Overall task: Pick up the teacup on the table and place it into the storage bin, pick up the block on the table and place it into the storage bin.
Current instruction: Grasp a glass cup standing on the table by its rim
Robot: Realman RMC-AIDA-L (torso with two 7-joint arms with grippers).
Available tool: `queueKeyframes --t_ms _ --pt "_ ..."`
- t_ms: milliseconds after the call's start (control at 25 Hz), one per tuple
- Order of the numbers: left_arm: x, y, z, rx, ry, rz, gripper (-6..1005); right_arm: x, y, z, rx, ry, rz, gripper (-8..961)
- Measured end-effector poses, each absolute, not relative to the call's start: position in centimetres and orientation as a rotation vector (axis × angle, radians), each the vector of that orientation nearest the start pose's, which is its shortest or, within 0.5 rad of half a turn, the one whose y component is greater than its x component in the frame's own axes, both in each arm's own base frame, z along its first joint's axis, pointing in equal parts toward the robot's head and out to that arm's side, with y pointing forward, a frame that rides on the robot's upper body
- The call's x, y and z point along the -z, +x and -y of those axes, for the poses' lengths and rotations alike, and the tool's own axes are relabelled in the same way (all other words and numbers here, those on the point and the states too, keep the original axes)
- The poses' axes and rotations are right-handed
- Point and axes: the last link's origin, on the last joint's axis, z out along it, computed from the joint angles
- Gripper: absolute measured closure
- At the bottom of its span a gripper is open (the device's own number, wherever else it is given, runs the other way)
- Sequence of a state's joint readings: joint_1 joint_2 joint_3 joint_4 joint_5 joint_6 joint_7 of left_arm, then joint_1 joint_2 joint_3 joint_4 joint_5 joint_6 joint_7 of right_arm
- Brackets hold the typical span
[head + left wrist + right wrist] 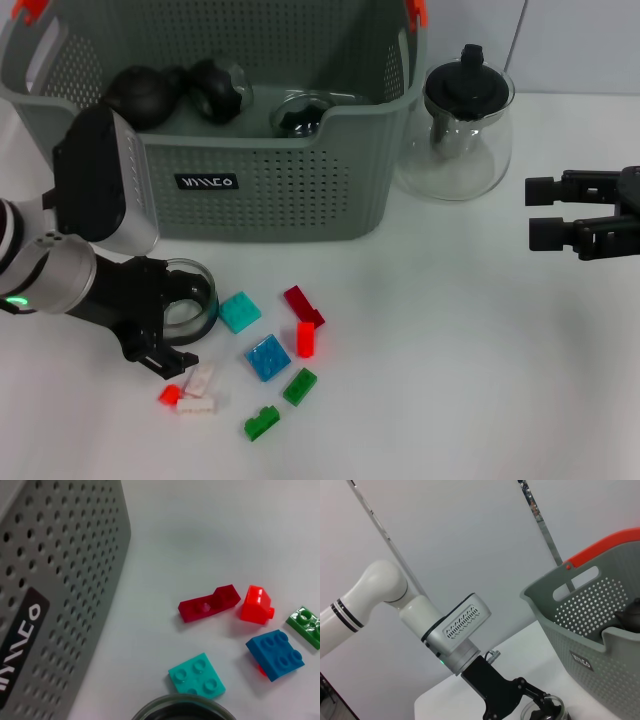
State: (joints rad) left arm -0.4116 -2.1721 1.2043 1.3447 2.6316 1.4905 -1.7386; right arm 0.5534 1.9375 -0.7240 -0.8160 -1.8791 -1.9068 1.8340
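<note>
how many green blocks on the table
2: one green block just right of and below the blue block, another green block nearest the table's front edge. Others may hide behind the left gripper.

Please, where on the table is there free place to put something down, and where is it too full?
Free: the wide white patch between the blocks and the right gripper, in front of the teapot; also the near right corner. Crowded: the strip before the bin, where the left gripper sits at the teacup beside the scattered blocks.
</note>
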Motion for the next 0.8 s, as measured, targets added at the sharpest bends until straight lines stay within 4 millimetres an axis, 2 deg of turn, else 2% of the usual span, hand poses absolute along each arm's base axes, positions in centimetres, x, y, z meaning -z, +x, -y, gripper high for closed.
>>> queueKeyframes --t_ms 360,800 --pt "0.40 -24.92 -32.74 -0.563 -2.799 0.296 90 -8.06 22.70 -32.52 -0.847 -2.903 -0.870 8" --pt "0.87 -25.21 -32.82 -0.598 -2.792 0.310 502 -7.91 22.65 -32.48 -0.840 -2.913 -0.867 8"
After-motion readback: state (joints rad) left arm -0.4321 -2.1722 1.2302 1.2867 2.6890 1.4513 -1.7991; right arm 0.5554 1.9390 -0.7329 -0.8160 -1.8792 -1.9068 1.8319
